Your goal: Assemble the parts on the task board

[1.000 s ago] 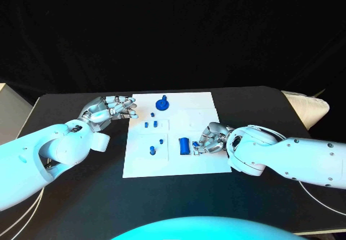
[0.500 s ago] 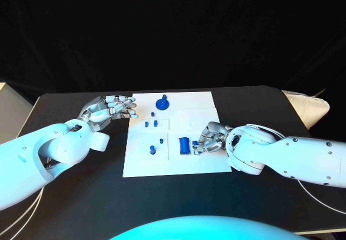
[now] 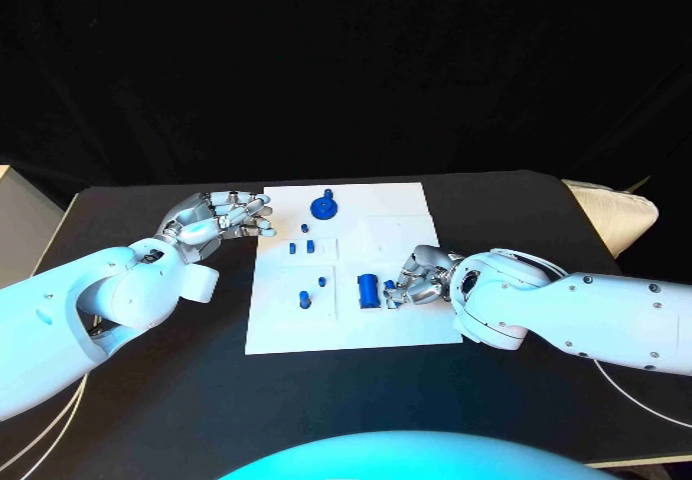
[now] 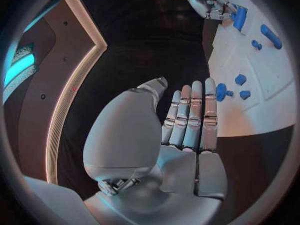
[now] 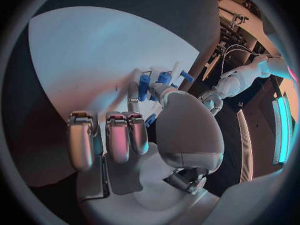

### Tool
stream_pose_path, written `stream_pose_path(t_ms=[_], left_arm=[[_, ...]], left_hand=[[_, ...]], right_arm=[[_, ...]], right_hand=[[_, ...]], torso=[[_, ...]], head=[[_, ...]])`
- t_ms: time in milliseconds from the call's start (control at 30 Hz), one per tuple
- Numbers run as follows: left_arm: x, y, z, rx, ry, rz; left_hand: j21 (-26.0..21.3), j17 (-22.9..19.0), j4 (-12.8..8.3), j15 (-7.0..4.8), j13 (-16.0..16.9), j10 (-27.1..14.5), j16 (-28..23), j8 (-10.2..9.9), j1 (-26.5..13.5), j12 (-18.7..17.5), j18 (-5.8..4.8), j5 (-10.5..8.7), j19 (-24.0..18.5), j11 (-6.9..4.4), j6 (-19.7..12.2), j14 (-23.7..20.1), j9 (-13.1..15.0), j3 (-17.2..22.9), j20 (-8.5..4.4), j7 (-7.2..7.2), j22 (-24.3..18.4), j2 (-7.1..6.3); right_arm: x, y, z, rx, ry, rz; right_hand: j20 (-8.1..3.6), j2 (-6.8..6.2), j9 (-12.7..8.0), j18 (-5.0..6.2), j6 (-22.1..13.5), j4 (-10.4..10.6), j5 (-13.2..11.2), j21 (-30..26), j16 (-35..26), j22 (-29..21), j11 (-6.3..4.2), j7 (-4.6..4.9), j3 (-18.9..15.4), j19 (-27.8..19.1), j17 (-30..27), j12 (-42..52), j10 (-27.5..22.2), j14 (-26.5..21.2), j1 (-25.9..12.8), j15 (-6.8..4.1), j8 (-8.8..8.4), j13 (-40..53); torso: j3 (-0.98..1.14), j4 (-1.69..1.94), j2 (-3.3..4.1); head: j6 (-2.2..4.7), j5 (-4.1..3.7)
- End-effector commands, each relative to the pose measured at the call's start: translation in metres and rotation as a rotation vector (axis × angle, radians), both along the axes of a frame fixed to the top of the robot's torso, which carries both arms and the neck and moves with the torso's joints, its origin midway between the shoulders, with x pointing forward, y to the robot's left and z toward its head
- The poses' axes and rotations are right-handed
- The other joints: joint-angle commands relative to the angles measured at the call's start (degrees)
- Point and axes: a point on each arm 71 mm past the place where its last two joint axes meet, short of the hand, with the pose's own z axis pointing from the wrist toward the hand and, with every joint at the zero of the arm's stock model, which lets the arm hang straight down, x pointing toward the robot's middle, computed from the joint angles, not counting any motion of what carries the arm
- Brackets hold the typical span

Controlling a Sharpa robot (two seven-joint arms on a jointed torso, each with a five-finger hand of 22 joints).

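The right hand [image 3: 420,281] is working nearest us, at the task board's [image 3: 407,228] right-hand side, fingers curling in beside the stout blue cylinder [image 3: 368,290] lying on its side. A small blue piece [image 3: 389,288] is showing right at the fingertips [image 3: 397,296]; whether it is actually being pinched, I cannot tell. In the right wrist view the fingers are bending down over the white plate with a sliver of blue by the thumb. The risk here: those curled fingers are sitting so near the cylinder that any sideways drag is likely sending it rolling across the board.

Further out, a blue peg [image 3: 304,298] and smaller blue pieces [image 3: 300,247] are standing mid-board, easy to topple if the forearm swings across. Beyond them, the left hand [image 3: 219,220] is hovering off the board's far left edge over the desk [image 3: 173,400], holding nothing, fingers straight and side by side. At the far end the round blue knob [image 3: 326,208] is standing alone.
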Motion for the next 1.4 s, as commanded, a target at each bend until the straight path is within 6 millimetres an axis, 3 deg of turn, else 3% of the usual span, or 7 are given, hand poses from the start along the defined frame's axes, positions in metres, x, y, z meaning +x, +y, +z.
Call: stream_pose_path(t_ms=[33,833,933,1067,1200,1300,1400], left_arm=[[-0.001,-0.003,0.001,-0.014,-0.001,-0.018],[0.0,-0.002,0.0,-0.011,0.003,-0.014],[0.0,-0.002,0.0,-0.011,0.003,-0.013],[0.0,-0.002,-0.001,-0.011,0.004,-0.013],[0.0,-0.002,-0.001,-0.012,0.004,-0.015],[0.0,-0.003,-0.002,-0.013,0.005,-0.014],[0.0,-0.003,-0.003,-0.014,0.003,-0.012]], left_hand=[[-0.33,0.09,0.29,0.24,-0.06,0.49,-0.2,0.11,0.08,-0.2,0.61,0.19,0.5,-0.05,0.33,0.03,-0.07,0.14,-0.01,-0.12,-0.09,0.3],[-0.38,0.12,0.39,0.24,-0.06,0.51,-0.24,0.13,0.03,-0.27,0.61,0.19,0.51,-0.05,0.37,0.01,-0.07,0.12,0.0,-0.14,-0.12,0.34],[-0.38,0.12,0.39,0.24,-0.06,0.51,-0.24,0.13,0.03,-0.27,0.61,0.19,0.51,-0.05,0.37,0.01,-0.07,0.12,0.0,-0.14,-0.12,0.34],[-0.38,0.12,0.39,0.24,-0.06,0.51,-0.24,0.13,0.03,-0.27,0.61,0.19,0.51,-0.05,0.37,0.01,-0.07,0.12,0.0,-0.14,-0.12,0.34],[-0.38,0.12,0.39,0.24,-0.06,0.51,-0.24,0.13,0.03,-0.27,0.61,0.19,0.51,-0.05,0.37,0.01,-0.07,0.12,0.0,-0.14,-0.12,0.34],[-0.38,0.12,0.39,0.24,-0.06,0.51,-0.24,0.13,0.03,-0.27,0.61,0.19,0.51,-0.05,0.37,0.01,-0.07,0.12,0.0,-0.14,-0.12,0.34],[-0.38,0.12,0.39,0.24,-0.06,0.51,-0.24,0.13,0.03,-0.27,0.61,0.19,0.51,-0.05,0.37,0.01,-0.07,0.12,0.0,-0.14,-0.12,0.34]], right_arm=[[-0.002,0.003,-0.001,0.0,0.012,0.02],[-0.004,-0.001,0.001,0.014,0.002,0.007],[-0.004,-0.005,0.001,0.012,0.003,0.004],[-0.005,-0.007,0.002,0.015,0.004,0.002],[-0.005,-0.011,0.003,0.024,-0.007,-0.008],[-0.004,-0.015,0.004,0.037,-0.026,-0.019],[-0.002,-0.019,0.006,0.086,-0.058,-0.039]], right_hand=[[-0.27,-0.26,-0.12,-0.21,0.48,-0.03,1.08,0.27,0.24,14.25,-0.53,0.1,-1.12,5.3,15.1,0.12,5.99,5.98,-1.49,-0.47,0.26,15.07],[-0.28,-0.23,-0.22,-0.21,0.55,-0.1,1.35,0.24,0.24,14.25,-0.57,0.03,-3.6,5.29,15.1,0.12,5.99,5.98,-4.22,-0.49,0.29,15.07],[-0.32,-0.62,-0.22,-0.21,0.45,-0.27,0.02,0.24,0.24,14.24,-0.6,0.01,-4.19,5.29,15.1,0.12,5.99,5.98,-3.02,-0.53,0.32,15.07],[-0.33,-0.79,-0.32,-0.2,0.35,-0.3,-4.26,0.22,0.24,14.24,-0.59,0.02,-5.79,5.28,15.1,0.12,5.99,5.98,0.04,-0.53,0.33,15.07],[-0.32,-0.92,-0.54,-0.1,-0.04,-0.4,-7.07,-0.34,0.24,14.1,-0.51,0.13,-8.08,5.16,15.1,0.12,5.99,5.98,3.52,-0.51,0.12,15.07],[-0.24,-0.33,-0.86,-0.02,-0.17,-0.06,-9.34,-0.81,0.24,13.98,-0.42,0.25,-12.15,5.07,15.1,0.12,5.99,5.98,7.1,-0.42,-0.04,15.07],[-0.05,0.81,-1.39,0.08,-0.84,0.04,-9.4,-1.38,0.24,13.84,-0.09,0.62,-15.46,4.95,15.1,0.12,5.99,5.98,8.65,-0.16,-0.68,15.07]], torso=[[0.02,0.02,-0.04],[0.06,-0.01,-0.04],[0.06,0.0,-0.05],[0.1,-0.03,-0.02],[0.11,-0.04,-0.07],[0.08,-0.1,-0.16],[0.07,-0.16,-0.18]], head=[[-0.07,0.01],[-0.12,0.09],[-0.13,0.08],[-0.08,0.1],[0.03,0.04],[0.12,0.02],[0.37,-0.01]])
